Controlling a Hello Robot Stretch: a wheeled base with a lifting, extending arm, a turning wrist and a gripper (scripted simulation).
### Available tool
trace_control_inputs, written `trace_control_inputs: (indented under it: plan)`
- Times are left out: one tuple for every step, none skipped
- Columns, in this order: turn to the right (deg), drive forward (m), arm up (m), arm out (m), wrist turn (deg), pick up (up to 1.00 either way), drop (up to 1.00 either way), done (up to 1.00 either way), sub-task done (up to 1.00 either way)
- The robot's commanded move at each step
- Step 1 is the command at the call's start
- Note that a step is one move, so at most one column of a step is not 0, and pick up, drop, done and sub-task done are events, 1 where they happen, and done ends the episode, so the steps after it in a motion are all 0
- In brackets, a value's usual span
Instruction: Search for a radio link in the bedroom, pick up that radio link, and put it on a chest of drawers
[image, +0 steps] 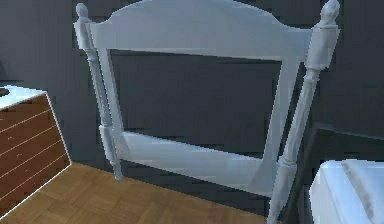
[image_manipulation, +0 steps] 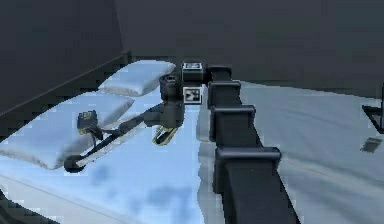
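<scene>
Over the bed (image_manipulation: 130, 180) the dark arm (image_manipulation: 240, 150) rises from the bottom edge of the arm side view. Two white marked squares (image_manipulation: 194, 94) stand at its far end. Left of them is the gripper (image_manipulation: 166, 128), its dark body above the light bedding. I cannot tell whether it holds anything. A small dark grey boxy thing (image_manipulation: 88, 122) is at the gripper's finger end, in front of the near pillow (image_manipulation: 60, 130); its kind is unclear. A wooden chest of drawers (image: 25, 140) with a white top stands at the forward view's left edge.
A tall white bed end frame (image: 200, 100) stands ahead against a dark grey wall, on a wood floor (image: 110, 200). The mattress corner (image: 350, 195) shows at the lower right. A second pillow (image_manipulation: 138, 77) lies farther out. Dark objects (image_manipulation: 377, 112) sit at the arm side view's right edge.
</scene>
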Motion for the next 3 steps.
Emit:
trace_control_inputs:
  plan:
    - [0.0,0.00,0.00,0.00,-42.0,0.00,0.00,0.00,0.00]
    - [0.0,0.00,0.00,-0.22,0.0,0.00,0.00,0.00,0.00]
    - [-45.0,0.00,0.00,0.00,0.0,0.00,0.00,0.00,0.00]
